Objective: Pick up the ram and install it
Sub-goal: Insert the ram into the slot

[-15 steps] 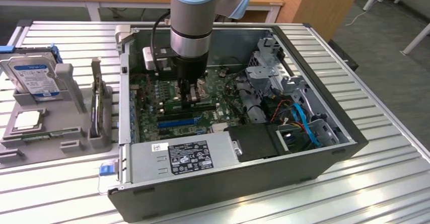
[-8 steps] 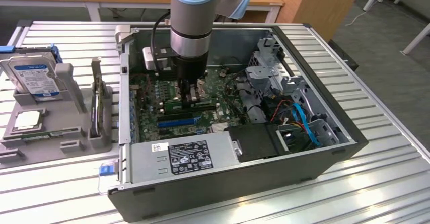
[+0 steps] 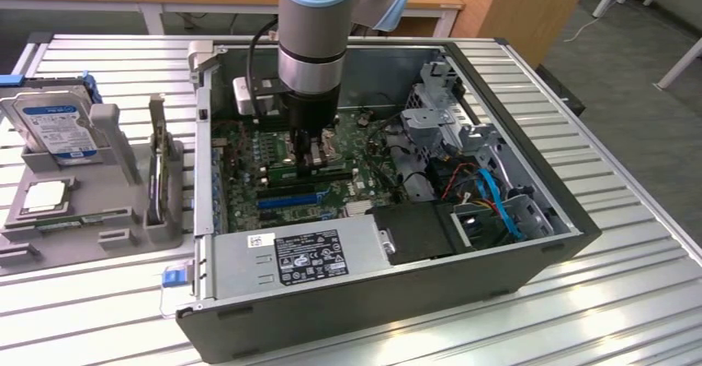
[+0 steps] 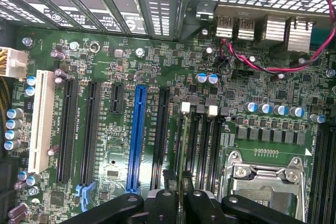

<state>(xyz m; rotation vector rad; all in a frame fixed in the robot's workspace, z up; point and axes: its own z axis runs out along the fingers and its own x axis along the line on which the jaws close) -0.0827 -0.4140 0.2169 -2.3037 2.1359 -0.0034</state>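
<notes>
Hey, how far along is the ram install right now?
Done: the ram is picked up, clamped edge-on in the hand. Under way: it is lined up along the black memory slots beside the processor socket. Left: seating it; whether it is pressed home I cannot tell, and the hand has not let go.

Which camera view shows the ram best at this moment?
The wrist view. There the ram is seen edge-on, a thin green strip between the end effector's fingers, lined up with the black motherboard slots. In the exterior view the end effector stands low over the motherboard and covers the middle of the ram.
</notes>
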